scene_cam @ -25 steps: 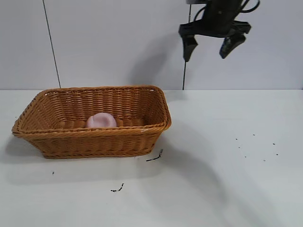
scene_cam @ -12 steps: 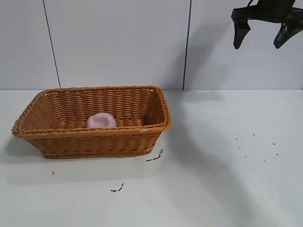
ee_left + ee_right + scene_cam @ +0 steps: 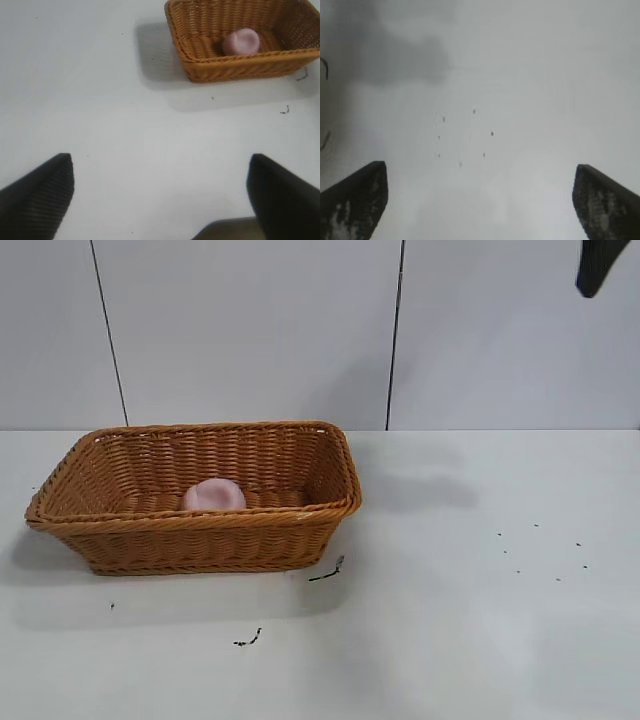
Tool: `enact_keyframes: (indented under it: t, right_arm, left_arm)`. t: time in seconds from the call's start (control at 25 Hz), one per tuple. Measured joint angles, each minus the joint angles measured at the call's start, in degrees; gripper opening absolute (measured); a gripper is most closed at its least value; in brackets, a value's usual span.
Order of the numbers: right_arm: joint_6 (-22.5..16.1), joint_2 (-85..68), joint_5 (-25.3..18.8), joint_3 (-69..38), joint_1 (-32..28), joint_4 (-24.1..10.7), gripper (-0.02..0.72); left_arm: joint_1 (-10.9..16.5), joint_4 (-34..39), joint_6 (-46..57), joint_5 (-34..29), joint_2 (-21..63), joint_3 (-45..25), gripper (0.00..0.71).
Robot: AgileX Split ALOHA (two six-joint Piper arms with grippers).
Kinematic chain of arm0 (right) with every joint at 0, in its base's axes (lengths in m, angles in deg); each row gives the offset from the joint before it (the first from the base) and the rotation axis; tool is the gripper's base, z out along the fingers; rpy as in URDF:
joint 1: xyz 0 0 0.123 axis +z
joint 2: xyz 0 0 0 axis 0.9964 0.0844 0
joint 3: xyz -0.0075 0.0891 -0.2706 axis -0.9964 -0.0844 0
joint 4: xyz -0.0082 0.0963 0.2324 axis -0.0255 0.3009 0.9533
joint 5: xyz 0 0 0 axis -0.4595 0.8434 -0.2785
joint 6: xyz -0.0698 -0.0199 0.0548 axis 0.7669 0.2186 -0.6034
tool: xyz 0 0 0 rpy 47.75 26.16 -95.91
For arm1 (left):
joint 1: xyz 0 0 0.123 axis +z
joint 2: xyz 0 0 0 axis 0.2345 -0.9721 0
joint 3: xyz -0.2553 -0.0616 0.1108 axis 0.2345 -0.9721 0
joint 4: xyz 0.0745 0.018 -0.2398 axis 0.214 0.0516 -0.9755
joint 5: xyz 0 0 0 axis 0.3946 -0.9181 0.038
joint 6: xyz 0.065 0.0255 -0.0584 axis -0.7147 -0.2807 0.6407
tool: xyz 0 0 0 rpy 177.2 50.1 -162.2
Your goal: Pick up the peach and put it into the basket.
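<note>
The peach (image 3: 214, 495) lies inside the basket (image 3: 200, 522), near its front wall, on the white bench (image 3: 470, 620). The right pincer (image 3: 480, 200) hangs high above the bench, well right of the basket, spread wide and empty. The left pincer (image 3: 162, 192), well apart from the basket, is also wide open, holding nothing.

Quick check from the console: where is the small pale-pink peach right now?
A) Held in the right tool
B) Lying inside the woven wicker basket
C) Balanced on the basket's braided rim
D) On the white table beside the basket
B: the small pale-pink peach lies on the floor of the orange-brown woven wicker basket, and the right tool stands open and empty over the table.
</note>
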Motion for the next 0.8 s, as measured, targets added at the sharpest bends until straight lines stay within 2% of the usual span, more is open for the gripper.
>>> enact_keyframes:
  t: [0.08,0.28,0.4,0.8]
  right_arm:
    - [0.00,-7.15,0.77,-8.15,0.00,0.00,0.689]
    - [-0.76,-26.85,8.86,-24.49,0.00,0.37,0.689]
    - [-1.00,-38.39,10.86,-31.29,0.00,0.51,0.689]
    - [-1.09,-64.29,11.67,-32.78,0.00,0.41,0.689]
  left_arm:
    - [0.00,0.00,0.00,0.00,0.00,0.00,0.692]
    - [0.00,0.00,0.00,0.00,0.00,0.00,0.692]
    - [0.00,0.00,0.00,0.00,0.00,0.00,0.692]
    - [0.00,0.00,0.00,0.00,0.00,0.00,0.692]
